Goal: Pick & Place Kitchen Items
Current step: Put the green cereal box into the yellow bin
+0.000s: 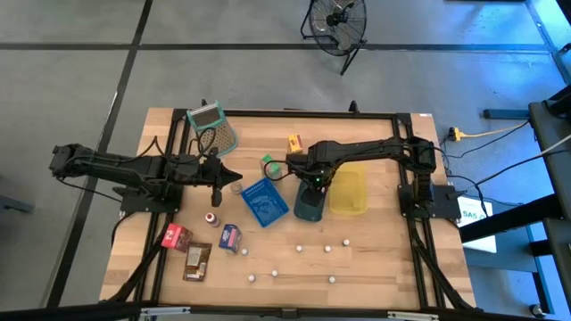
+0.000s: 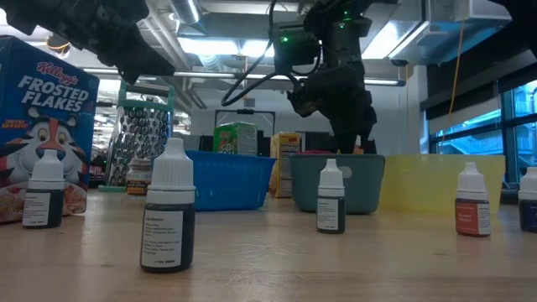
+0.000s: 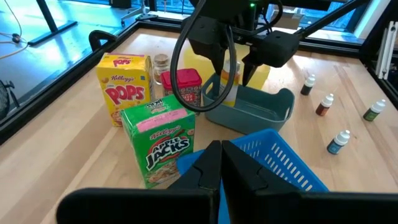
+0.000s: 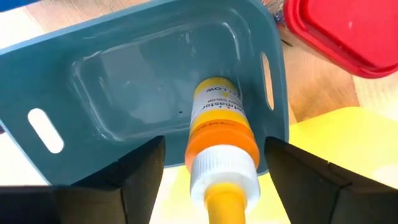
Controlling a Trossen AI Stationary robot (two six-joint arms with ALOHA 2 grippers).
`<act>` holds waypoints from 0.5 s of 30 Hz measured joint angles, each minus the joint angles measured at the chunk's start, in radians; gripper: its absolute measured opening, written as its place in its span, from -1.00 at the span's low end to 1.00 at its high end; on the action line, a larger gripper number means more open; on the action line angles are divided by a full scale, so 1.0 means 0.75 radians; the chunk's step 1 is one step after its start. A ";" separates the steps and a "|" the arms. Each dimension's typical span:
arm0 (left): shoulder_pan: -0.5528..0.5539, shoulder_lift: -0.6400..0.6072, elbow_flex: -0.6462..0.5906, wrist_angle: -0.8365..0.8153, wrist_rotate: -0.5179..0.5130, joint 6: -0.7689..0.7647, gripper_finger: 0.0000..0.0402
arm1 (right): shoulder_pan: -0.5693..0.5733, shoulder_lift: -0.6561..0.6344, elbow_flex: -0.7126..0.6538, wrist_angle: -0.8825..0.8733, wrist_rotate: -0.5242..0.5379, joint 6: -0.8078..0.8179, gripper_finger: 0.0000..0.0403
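Yellow bottle [image 4: 217, 124] between right claw [image 4: 211, 168] fingers

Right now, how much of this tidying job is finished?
Barely started. The right tool is open over the teal bin, with a yellow bottle standing inside between its fingers. Left: small bottles and cereal boxes on the table. The left tool waits shut.

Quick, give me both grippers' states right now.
Left gripper: shut, holding nothing.
Right gripper: open over the teal bin, yellow-capped bottle between its fingers, not gripped.

Glossy plastic teal bin [image 4: 155, 81]; matt wood table [image 1: 375, 259].
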 joint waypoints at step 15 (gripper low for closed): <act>0.000 0.000 0.000 0.000 0.000 -0.009 -0.98 | 0.000 0.000 0.022 -0.049 0.000 0.003 0.38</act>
